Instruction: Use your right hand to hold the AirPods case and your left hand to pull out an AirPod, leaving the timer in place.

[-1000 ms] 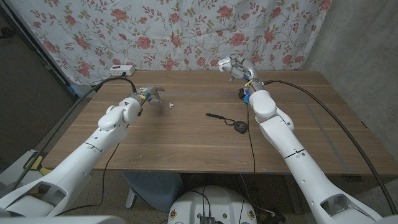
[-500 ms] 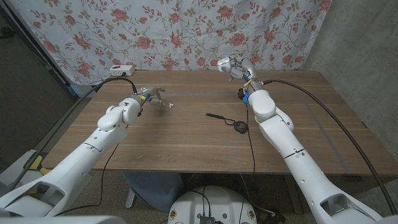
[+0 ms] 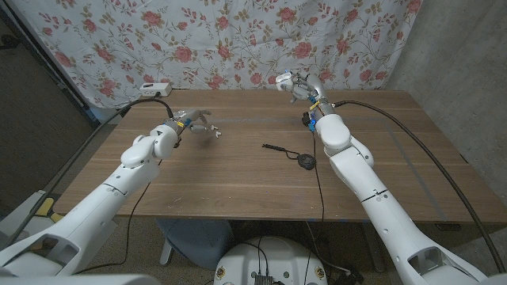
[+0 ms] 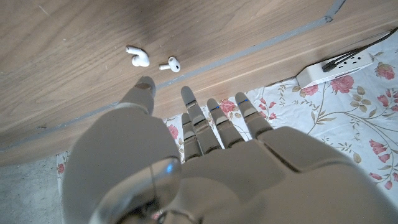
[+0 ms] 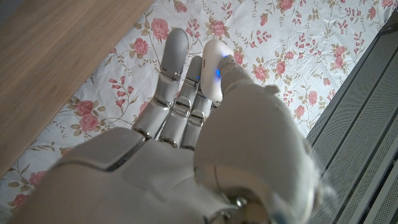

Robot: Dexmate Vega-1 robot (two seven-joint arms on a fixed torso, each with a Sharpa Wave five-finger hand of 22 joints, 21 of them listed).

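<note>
At the far edge of the wooden desk (image 3: 238, 174), the robot's right hand (image 3: 295, 84) is raised above the surface, its fingers (image 5: 176, 59) wrapped around a white AirPods case (image 3: 283, 78), against the rose-print cloth (image 3: 238, 39) hanging behind. On the far left of the desk, the left hand (image 3: 192, 122) hovers just over the wood with its fingers (image 4: 214, 121) spread apart and holding nothing. The left wrist camera shows two white AirPods (image 4: 138, 56) lying loose on the desk side by side, close together just beyond those fingertips; in the head view they appear as a small white speck beside the left hand. Near the middle of the desk, well apart from both hands, lies a small black round timer (image 3: 306, 161) with a thin black strap (image 3: 279, 149) trailing toward the left. A white power strip (image 3: 154, 88) sits at the far left corner of the desk by the cloth, with cables plugged in.
</note>
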